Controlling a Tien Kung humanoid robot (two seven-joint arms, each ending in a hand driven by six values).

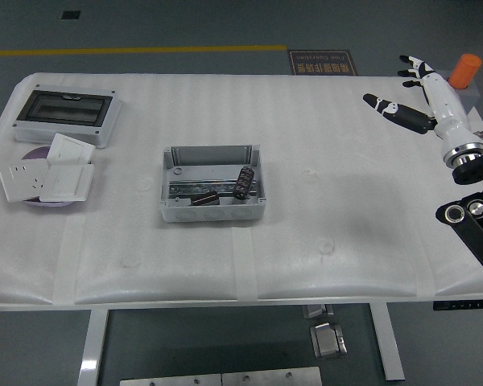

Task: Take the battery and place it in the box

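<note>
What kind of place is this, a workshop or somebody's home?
Most likely a workshop or robot test lab. A grey floor with a yellow line lies behind the white table, which holds a grey junction box, wall sockets and an open robot hand.

One grey box (213,187) sits on the white table (322,201), with two dark batteries inside it: one (244,182) at the right end, another (205,198) near the front wall. One clear-lidded enclosure (65,116) lies at far left. Three white socket plates (48,174) are stacked on one purple dish (34,153), and one robot hand (410,95) shows at right beside one orange cylinder (466,70).
</note>
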